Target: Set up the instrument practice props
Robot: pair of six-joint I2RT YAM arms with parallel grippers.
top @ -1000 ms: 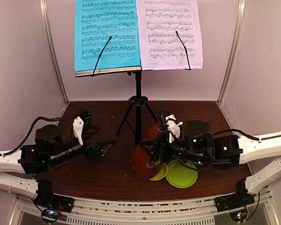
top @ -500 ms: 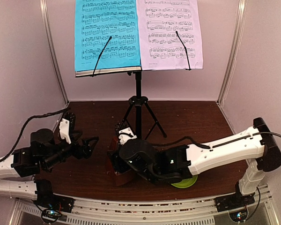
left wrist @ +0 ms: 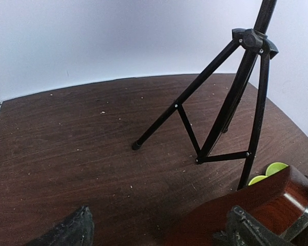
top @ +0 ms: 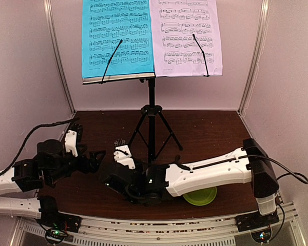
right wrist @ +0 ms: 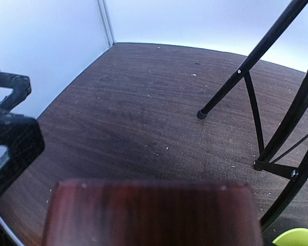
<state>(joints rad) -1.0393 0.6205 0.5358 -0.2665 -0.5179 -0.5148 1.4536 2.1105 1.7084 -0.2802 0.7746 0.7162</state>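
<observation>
We see the right gripper [top: 115,177] stretched across to the front left of the table [top: 210,133], clamped on the brown metronome [right wrist: 154,215], low and just in front of the music stand [top: 151,123] legs; we cannot tell whether it touches the wood. The left gripper [left wrist: 159,231] faces it, fingers spread wide, holding nothing. The cyan sheet [top: 118,36] and lilac sheet [top: 187,36] rest side by side on the stand's desk

The right arm [top: 210,171] has swung from the desk's [top: 210,134] right side across to its near-left part, carrying the metronome [left wrist: 262,202] away from the lime-green plate [top: 203,196] to just beside the left fingers [left wrist: 72,231], which drew back toward the left edge.
</observation>
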